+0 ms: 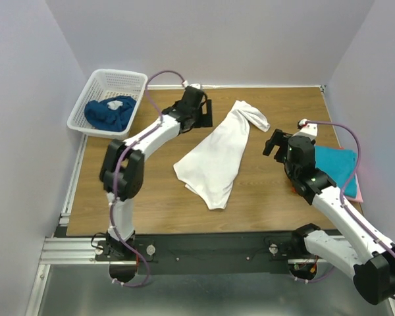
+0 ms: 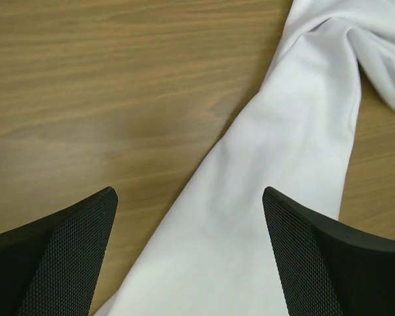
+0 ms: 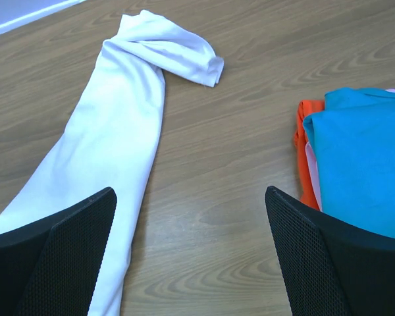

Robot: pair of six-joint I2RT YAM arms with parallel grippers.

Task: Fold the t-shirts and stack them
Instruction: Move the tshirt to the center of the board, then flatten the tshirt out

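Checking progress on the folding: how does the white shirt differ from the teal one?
The white t-shirt lies loose and elongated, one end twisted; the teal t-shirt is folded flat. The white one lies alone on the table; the teal one tops a stack with orange cloth beneath. Both are plain cloth.

White soft cloth t-shirt (image 1: 214, 155) bunched lengthwise, lying diagonal mid-table, far end twisted. Teal folded shirt (image 1: 336, 168) tops red-orange shirt (image 3: 303, 141), right side. Dark blue shirt (image 1: 108, 113) crumpled far left.

Bright, even light from above, soft shadows; the white shirt (image 1: 214, 158) nearly bleaches out, the table (image 2: 85, 99) shows a dull sheen.
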